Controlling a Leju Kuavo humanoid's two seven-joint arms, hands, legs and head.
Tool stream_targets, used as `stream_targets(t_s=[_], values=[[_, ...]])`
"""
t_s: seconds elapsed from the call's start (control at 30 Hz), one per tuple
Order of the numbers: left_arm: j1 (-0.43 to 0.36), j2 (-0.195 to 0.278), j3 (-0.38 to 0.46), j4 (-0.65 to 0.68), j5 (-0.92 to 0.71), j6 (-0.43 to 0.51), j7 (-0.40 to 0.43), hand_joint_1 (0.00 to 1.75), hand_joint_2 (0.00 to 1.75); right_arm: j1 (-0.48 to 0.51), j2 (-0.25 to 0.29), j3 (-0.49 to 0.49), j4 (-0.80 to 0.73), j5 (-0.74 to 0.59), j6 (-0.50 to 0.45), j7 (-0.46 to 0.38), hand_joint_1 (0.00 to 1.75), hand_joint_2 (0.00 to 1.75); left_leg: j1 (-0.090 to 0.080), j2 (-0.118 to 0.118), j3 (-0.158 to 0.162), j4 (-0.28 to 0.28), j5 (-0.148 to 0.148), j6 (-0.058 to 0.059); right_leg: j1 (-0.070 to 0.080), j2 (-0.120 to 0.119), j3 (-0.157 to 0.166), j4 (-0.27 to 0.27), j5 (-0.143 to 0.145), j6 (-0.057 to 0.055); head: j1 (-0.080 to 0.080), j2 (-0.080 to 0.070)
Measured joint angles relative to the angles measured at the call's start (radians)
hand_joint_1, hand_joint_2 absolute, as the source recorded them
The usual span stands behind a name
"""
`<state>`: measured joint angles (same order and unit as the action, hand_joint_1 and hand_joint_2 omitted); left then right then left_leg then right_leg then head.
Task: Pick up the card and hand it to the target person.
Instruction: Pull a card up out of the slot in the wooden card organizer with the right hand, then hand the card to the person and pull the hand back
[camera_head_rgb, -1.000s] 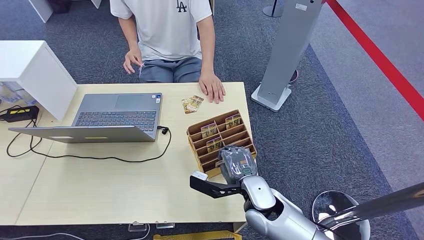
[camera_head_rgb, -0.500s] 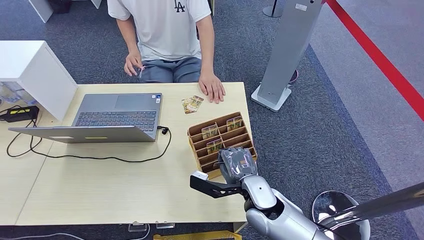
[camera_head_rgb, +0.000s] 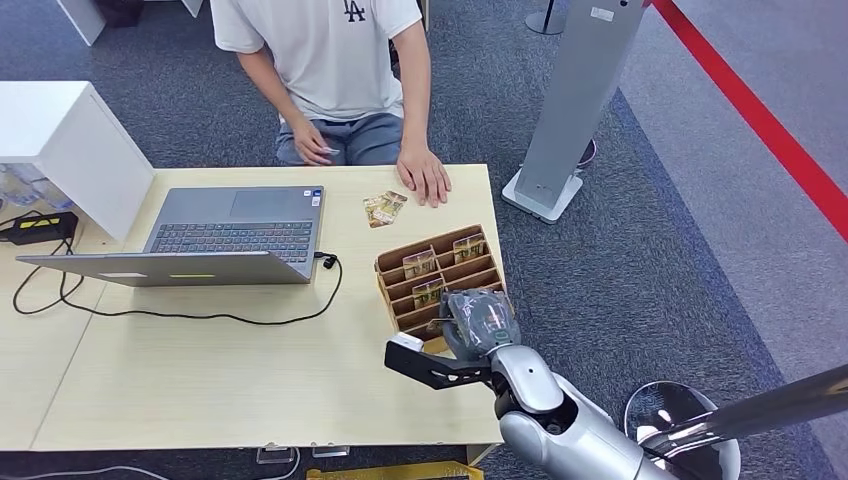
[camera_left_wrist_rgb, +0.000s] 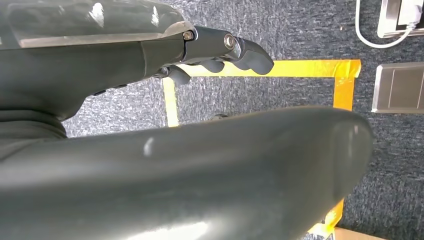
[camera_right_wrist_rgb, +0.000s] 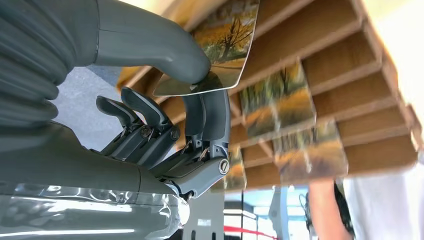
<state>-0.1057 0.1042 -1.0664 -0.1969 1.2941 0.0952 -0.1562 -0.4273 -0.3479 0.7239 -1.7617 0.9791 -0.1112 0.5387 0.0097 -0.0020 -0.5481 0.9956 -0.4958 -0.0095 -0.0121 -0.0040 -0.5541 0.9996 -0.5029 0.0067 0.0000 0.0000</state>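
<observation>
Right hand (camera_right_wrist_rgb: 165, 125) pinches card (camera_right_wrist_rgb: 222, 47) between thumb and fingers, over the wooden rack (camera_head_rgb: 440, 275); person's resting hand (camera_head_rgb: 425, 178) lies at 11 o'clock; left hand (camera_left_wrist_rgb: 220, 47) hangs empty, fingers loosely apart.

You've got a light wood table (camera_head_rgb: 200, 370) carrying an open grey laptop (camera_head_rgb: 225, 235) at its left-centre, with a black cable (camera_head_rgb: 200, 315) looping in front of it. A brown slotted card rack (camera_head_rgb: 400, 290) sits near the right edge. Loose cards (camera_head_rgb: 384, 208) lie at the far edge, just beside the person's hand (camera_head_rgb: 425, 180) resting flat on the tabletop.
</observation>
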Motion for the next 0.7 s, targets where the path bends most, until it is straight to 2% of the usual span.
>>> stream_targets(t_s=[0.13,0.27,0.47,0.7], values=[[0.001,-0.005,0.007,0.000,0.008,0.003,0.003,0.00,0.00,0.005,-0.029,-0.030,-0.129,0.034,-0.070,-0.018,1.75,1.75,0.000,-0.001,-0.001,0.001,0.000,0.000,0.000,-0.001,-0.001,0.001,0.000,0.000,0.000,0.000],[0.001,-0.007,0.003,0.000,0.007,0.003,0.002,0.00,0.00,0.006,-0.003,-0.022,-0.133,0.054,-0.119,-0.063,1.75,1.75,0.000,-0.001,0.001,0.000,0.000,0.000,0.000,-0.001,0.001,-0.001,0.000,0.000,0.000,0.000],[0.000,-0.003,-0.013,0.000,-0.008,-0.004,-0.003,0.00,0.00,-0.012,0.054,0.002,0.033,0.040,-0.173,-0.138,1.75,1.75,0.001,0.001,0.003,-0.003,0.001,-0.001,0.001,0.001,0.003,-0.003,0.001,-0.001,0.000,0.000],[-0.001,-0.010,-0.027,0.001,-0.022,-0.020,-0.005,0.00,0.00,-0.019,0.105,0.012,0.253,0.083,-0.374,-0.273,1.75,1.75,0.001,0.003,0.005,-0.005,0.002,0.000,0.001,0.004,0.004,-0.005,0.003,-0.001,0.000,0.000]])
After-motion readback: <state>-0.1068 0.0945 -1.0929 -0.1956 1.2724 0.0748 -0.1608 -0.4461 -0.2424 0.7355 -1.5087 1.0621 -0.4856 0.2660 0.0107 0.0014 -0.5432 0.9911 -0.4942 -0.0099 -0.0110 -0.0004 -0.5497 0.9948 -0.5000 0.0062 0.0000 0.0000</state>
